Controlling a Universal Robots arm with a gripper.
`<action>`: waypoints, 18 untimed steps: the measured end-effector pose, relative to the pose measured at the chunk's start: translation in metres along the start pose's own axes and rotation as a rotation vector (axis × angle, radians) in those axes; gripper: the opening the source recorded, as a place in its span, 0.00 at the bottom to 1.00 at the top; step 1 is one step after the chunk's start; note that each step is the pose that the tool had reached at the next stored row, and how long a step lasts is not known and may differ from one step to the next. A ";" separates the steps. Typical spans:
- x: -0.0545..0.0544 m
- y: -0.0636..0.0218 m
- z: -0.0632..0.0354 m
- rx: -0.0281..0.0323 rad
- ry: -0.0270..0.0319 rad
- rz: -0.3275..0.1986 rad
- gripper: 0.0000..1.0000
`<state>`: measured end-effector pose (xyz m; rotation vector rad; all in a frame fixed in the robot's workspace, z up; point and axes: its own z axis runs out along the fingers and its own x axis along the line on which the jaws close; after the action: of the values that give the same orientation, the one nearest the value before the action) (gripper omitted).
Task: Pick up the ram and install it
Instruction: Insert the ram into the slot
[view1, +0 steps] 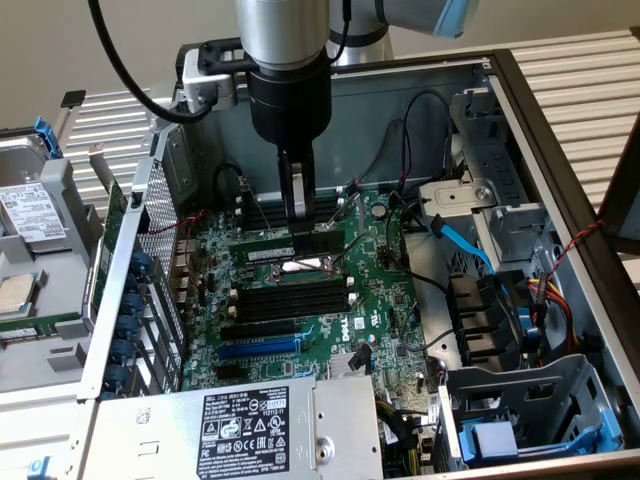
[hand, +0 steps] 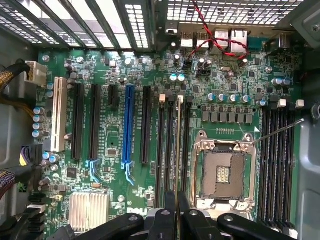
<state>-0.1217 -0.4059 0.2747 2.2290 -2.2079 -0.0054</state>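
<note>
Gripper (hand: 177, 202) clamped on one ram (hand: 178, 140), edge-on among black memory slots (hand: 161, 150).

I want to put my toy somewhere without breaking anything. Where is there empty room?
Flat and bare: the top of the power supply, beside the motherboard, and the slatted table outside the case. Crowded: around the claw holding the ram, and the cables by the drive cage.
</note>
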 end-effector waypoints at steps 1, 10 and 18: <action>0.000 0.0000 0.0006 0.0022 -0.0001 0.000 0.13; 0.001 0.0000 0.0037 0.0062 0.0014 0.001 0.13; 0.005 0.0003 0.0075 0.0079 0.0015 0.007 0.13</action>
<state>-0.1220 -0.4106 0.2673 2.2249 -2.2184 0.0049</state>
